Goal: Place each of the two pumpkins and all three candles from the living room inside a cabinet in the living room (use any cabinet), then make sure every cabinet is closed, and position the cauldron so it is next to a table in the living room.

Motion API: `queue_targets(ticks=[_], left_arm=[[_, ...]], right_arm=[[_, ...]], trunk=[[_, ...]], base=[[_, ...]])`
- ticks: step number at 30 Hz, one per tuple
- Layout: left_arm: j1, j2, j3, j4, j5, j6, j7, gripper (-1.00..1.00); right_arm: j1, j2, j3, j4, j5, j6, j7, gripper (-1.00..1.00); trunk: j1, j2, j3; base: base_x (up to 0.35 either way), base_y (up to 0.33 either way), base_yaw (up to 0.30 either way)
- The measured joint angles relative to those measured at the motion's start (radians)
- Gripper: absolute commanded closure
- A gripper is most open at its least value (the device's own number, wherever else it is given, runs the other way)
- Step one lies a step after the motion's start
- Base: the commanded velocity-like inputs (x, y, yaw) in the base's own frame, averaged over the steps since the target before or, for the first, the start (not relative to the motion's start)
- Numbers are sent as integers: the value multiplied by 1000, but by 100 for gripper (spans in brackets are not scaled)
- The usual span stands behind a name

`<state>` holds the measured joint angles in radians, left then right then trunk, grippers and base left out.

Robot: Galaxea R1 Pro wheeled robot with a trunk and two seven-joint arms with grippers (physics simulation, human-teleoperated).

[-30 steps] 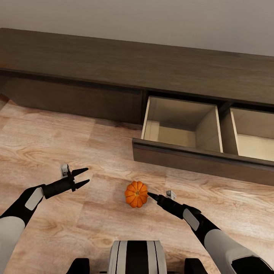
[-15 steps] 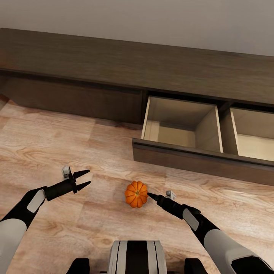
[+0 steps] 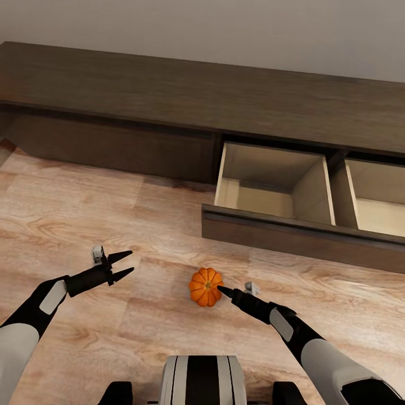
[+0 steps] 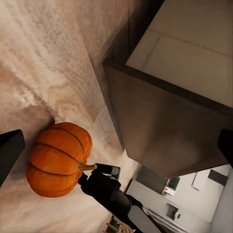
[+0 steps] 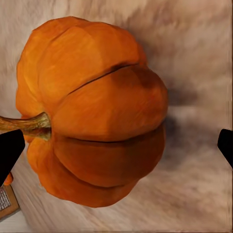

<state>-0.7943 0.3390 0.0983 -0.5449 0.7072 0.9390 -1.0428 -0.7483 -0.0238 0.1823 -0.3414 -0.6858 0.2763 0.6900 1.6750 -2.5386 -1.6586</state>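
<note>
Beyond pumpkin [image 4: 59,159], grey units [image 4: 167,206]

The floor [image 3: 67,208] is showing as light wood planks with a wavy grain and a soft, matt finish. The cabinet [image 3: 169,107] is looking like dark brown wood, smooth and matt, with a fine straight grain on its top. Its open drawers [image 3: 270,180] are showing pale beige panels inside, flat and without shine. The pumpkin [image 3: 206,286] is appearing smooth and slightly glossy, orange with ribbed segments; its stem [image 5: 29,124] is looking dry and rough. The right gripper [image 3: 223,291] and the left gripper [image 3: 125,265] are looking like black matt plastic. The arm covers are showing smooth pale grey plastic.
</note>
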Motion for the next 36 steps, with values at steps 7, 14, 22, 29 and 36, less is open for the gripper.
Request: queue_targets(ticks=[7,14,22,29,36], left_arm=[[1,0,0,0,0,0,0,-100],[1,0,0,0,0,0,-1,-100],[2,0,0,0,2,0,-1,-100],[2,0,0,0,2,1,-1,-100],[2,0,0,0,2,0,-2,-100]], right_arm=[[0,1,-1,0,63,0,-29,-100],[0,2,-1,0,71,0,-33,-100],[0,1,-1,-4,71,1,-32,-100],[0,0,-1,-9,72,0,-22,-100],[0,0,-1,-10,72,0,-20,-100]], trunk=[[0,0,0],[0,0,0],[0,0,0],[0,0,0],[0,0,0]], base=[[0,5,0],[0,0,0],[0,0,0],[9,29,0],[41,99,0]])
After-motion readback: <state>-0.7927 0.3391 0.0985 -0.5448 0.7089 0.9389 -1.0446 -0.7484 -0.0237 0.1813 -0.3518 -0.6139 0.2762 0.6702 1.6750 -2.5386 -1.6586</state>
